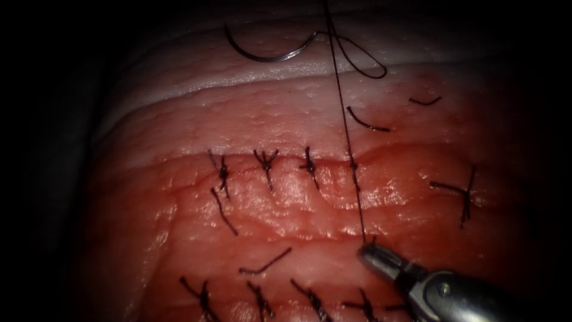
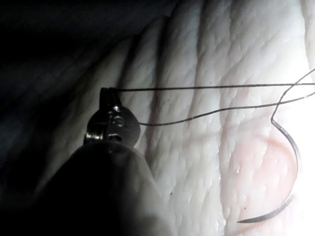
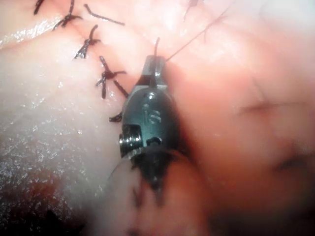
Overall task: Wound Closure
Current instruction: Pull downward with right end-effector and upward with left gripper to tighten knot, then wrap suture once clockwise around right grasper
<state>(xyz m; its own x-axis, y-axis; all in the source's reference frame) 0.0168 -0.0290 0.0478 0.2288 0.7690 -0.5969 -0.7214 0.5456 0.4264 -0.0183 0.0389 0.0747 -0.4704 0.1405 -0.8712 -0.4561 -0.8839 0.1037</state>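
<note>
The curved needle [image 1: 268, 56] lies free on the pale far tissue [image 1: 196, 77], in neither tool and not in the tissue; it also appears in the left wrist view [image 2: 291, 147]. Its thread [image 1: 342, 113] loops beside it, then runs taut down across the cut [image 1: 333, 156], through the stitch [image 1: 353, 162] there, to my right tool [image 1: 368, 249]. That tool's jaws are shut on the thread near the tissue [image 3: 155, 61]. In the left wrist view my left tool [image 2: 105, 92] is shut on a taut strand of thread [image 2: 206, 88] above pale tissue.
Three knotted stitches [image 1: 266, 160] close the cut left of the taut thread. A second row of stitches [image 1: 310, 298] runs along the near edge, and a crossed stitch [image 1: 465, 191] sits at right. Cut ends of thread [image 1: 366, 122] lie loose. The tissue [image 1: 196, 214] is red and glossy.
</note>
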